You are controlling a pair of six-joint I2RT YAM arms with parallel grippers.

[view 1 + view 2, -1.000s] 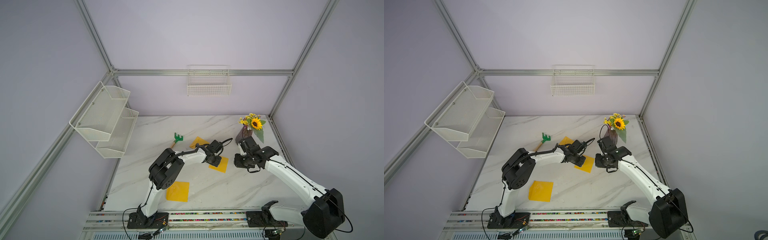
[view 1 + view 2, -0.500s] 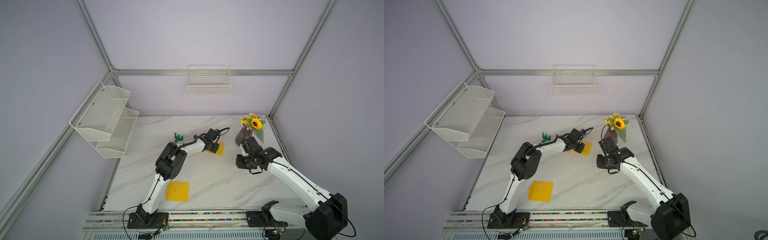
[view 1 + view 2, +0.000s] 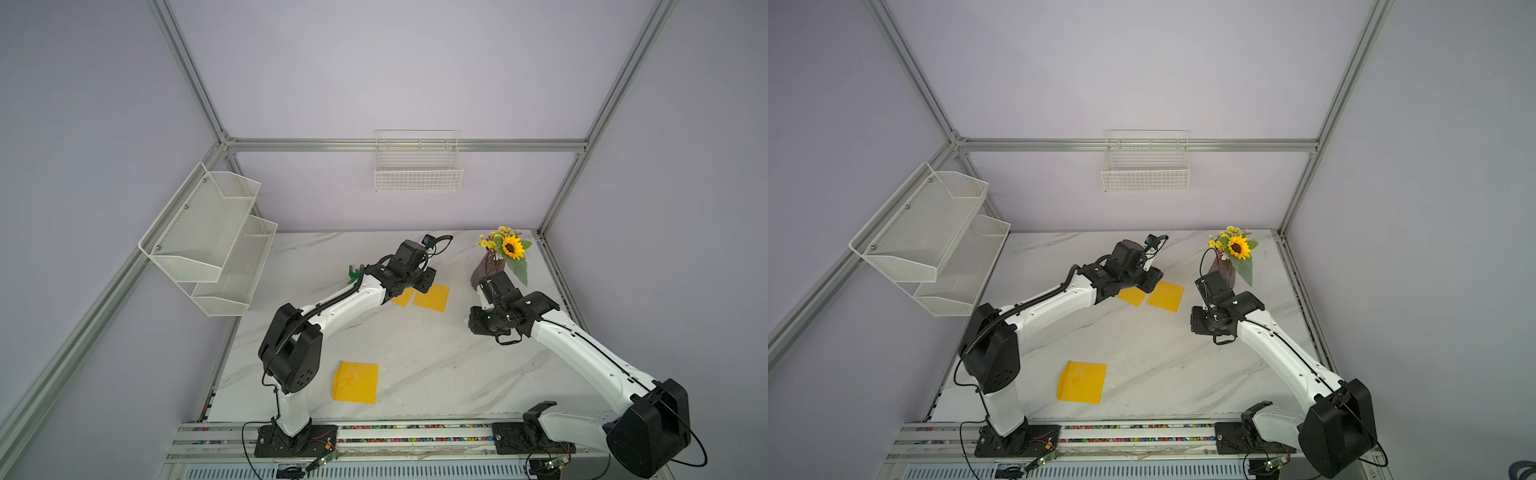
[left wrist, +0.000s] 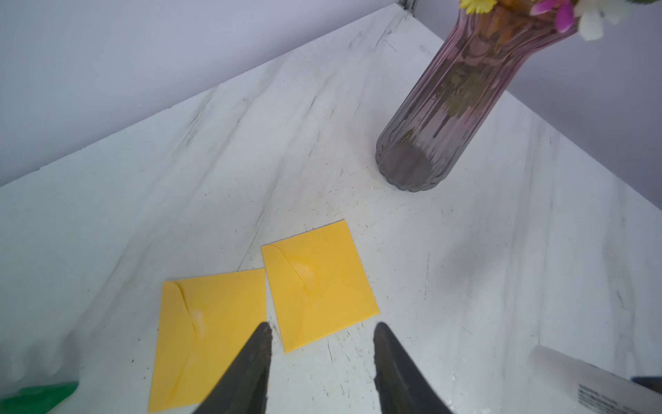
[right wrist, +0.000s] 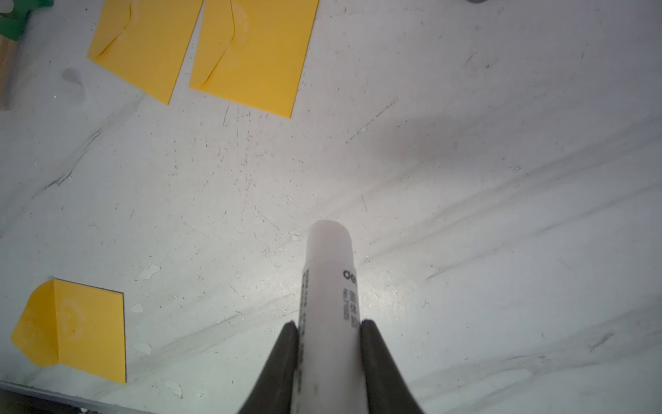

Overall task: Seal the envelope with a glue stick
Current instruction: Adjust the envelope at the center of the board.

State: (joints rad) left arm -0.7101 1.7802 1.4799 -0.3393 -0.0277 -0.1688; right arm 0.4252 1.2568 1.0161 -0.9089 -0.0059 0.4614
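Two yellow envelopes [image 4: 318,283] [image 4: 211,322] lie side by side at the back of the marble table, flaps down with whitish smears; both show in a top view [image 3: 432,297] [image 3: 402,297]. My left gripper [image 4: 323,328] hovers well above the table, open, with nothing between its fingers. A third yellow envelope [image 5: 82,329] lies near the front edge with its flap folded out. My right gripper [image 5: 329,322] is shut on the white glue stick [image 5: 329,272], whose whitish end points down over bare table. The glue stick [image 4: 591,380] also shows in the left wrist view.
A purple glass vase [image 3: 488,266] with a sunflower stands at the back right, just behind my right wrist. A green-headed toy rake [image 3: 354,274] lies left of the two back envelopes. White wire shelves [image 3: 216,245] hang on the left wall, and a wire basket [image 3: 417,170] on the back wall.
My left gripper carried one envelope from the table's middle toward the back, set it beside the other one and opened. The right arm shifted only slightly, still holding the glue stick.
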